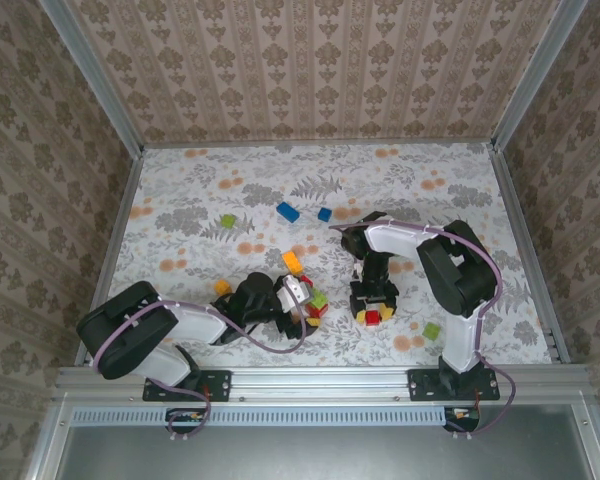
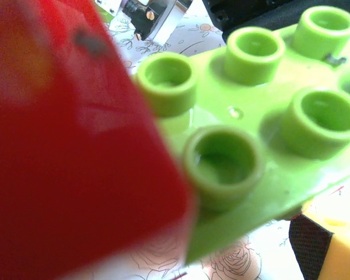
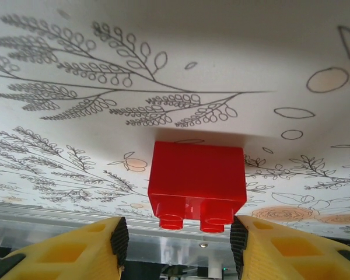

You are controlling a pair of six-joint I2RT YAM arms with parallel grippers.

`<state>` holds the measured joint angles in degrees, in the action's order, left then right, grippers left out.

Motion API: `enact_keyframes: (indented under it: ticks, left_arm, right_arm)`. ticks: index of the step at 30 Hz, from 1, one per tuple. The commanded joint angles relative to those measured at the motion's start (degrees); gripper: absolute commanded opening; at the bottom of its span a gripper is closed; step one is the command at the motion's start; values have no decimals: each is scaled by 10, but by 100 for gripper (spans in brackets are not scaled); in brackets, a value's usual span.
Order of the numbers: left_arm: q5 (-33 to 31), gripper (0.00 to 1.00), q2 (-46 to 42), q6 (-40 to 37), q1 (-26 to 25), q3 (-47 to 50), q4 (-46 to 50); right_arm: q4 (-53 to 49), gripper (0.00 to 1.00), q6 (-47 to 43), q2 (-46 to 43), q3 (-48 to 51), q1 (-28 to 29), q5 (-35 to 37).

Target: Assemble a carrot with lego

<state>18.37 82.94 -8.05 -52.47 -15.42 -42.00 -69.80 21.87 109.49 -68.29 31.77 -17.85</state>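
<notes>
Right pincer [image 3: 179, 238] is partly open, with yellow fingers [image 3: 76, 254] either side of a red brick [image 3: 197, 178] and a clear gap on one side, so it's not clamped. That brick rests on the table [image 3: 163, 58], studs toward the front rail, front right in the top view. Left pincer [image 1: 310, 302] is spread wide at a green studded plate [image 2: 268, 116] and a red block [image 2: 64, 146]; it's blurred, so I can't tell if they're gripped. Loose pieces include a blue brick [image 1: 288, 211] at the back, a green brick [image 1: 432, 330] and an orange brick [image 1: 293, 262].
</notes>
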Motion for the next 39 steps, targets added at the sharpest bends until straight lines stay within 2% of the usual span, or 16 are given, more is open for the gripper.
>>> enact_keyframes:
  ticks: [1, 11, 32, 39]
  left_arm:
    - [3, 97, 7, -11, -3, -13, 12]
    - [5, 97, 9, -10, -3, -15, 15]
    - [6, 97, 10, -10, -2, -16, 16]
    - [5, 97, 9, -10, -2, -16, 17]
  right_arm:
    - [31, 53, 21, -35, 11, -3, 9]
    - [122, 52, 57, -72, 73, -5, 6]
    - [205, 50, 46, -111, 155, -29, -41]
    - [219, 43, 40, -113, 171, -33, -37]
